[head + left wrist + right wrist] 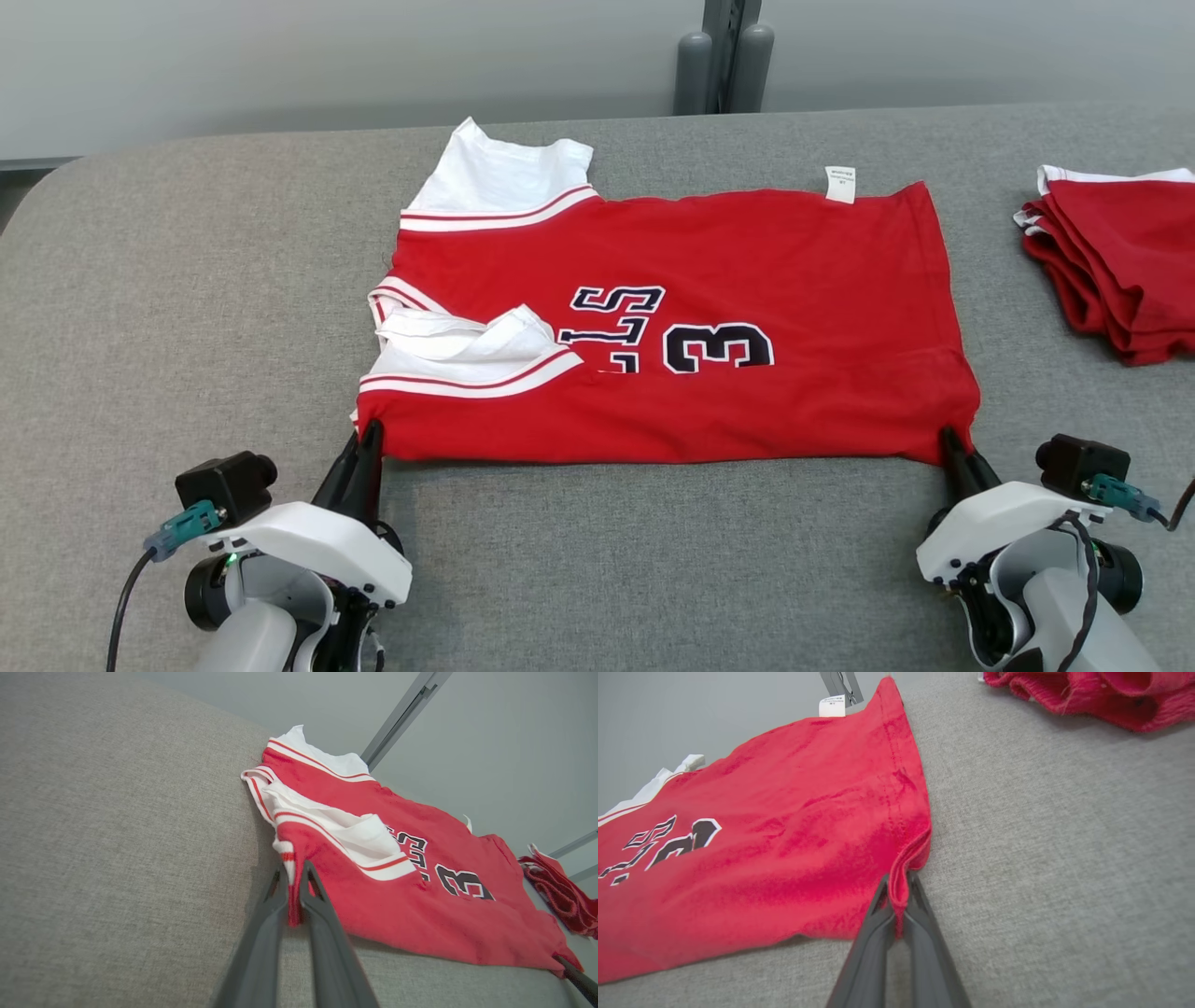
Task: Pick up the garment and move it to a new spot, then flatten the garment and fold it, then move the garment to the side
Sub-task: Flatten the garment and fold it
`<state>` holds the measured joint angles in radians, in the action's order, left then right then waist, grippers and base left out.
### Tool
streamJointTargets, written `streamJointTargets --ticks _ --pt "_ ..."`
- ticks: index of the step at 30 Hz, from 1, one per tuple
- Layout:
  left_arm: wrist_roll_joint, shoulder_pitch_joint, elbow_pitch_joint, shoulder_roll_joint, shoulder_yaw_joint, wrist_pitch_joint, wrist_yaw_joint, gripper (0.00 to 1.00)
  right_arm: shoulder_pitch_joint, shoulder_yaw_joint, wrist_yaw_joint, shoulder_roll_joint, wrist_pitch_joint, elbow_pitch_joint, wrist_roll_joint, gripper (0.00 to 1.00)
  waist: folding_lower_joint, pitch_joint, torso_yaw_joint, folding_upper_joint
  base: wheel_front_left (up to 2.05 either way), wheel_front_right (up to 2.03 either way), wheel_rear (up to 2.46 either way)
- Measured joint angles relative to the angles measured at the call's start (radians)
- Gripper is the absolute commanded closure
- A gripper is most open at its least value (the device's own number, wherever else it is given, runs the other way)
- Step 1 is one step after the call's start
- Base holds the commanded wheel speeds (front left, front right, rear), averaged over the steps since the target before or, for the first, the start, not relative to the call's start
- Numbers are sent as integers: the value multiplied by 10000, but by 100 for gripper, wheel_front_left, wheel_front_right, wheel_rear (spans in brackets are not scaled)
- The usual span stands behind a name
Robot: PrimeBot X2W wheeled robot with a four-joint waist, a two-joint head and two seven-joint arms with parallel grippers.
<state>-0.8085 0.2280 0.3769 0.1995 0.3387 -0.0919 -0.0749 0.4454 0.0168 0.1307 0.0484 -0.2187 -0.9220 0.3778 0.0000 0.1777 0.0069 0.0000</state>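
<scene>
Left end effector (pixel 372 434) clenched on near left corner of shirt (pixel 672 327). Shirt lies spread across middle of counter (pixel 653 560), collar left, near sleeve (pixel 467 341) bunched on top. Right end effector (pixel 950 441) clenched on near right corner. I'd raise both corners level, carry together toward near edge, keep cloth taut, steer clear of red pile (pixel 1120 271) at right.

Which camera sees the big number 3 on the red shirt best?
The head view. It looks down on the number 3, whole and flat on the red shirt. The left wrist view shows it smaller and slanted. The right wrist view shows it squashed sideways near that view's left edge.
</scene>
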Motion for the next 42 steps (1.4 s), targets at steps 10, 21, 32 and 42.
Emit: streamJointTargets --ticks 10,21,32,42 --pt "75 -1092 -1695 560 138 382 -278 100 -1246 -171 0 -10 167 1785 1037 100 0 -152 -63 0 0 0 0" --pt "29 -2992 -4263 1419 -13 1197 -1191 100 -4283 -894 2 81 1914 6021 1588 100 1 -98 -226 0 0 0 0" --pt "-113 -3886 -4824 1563 299 1973 -1802 100 -5755 -1465 0 10 3459 7906 1304 90 0 -10 -401 0 0 0 0" --pt "378 -3665 -4955 2077 184 1977 -2027 0 -5734 -1967 0 0 2907 7781 832 0 0 85 -583 0 0 0 0"
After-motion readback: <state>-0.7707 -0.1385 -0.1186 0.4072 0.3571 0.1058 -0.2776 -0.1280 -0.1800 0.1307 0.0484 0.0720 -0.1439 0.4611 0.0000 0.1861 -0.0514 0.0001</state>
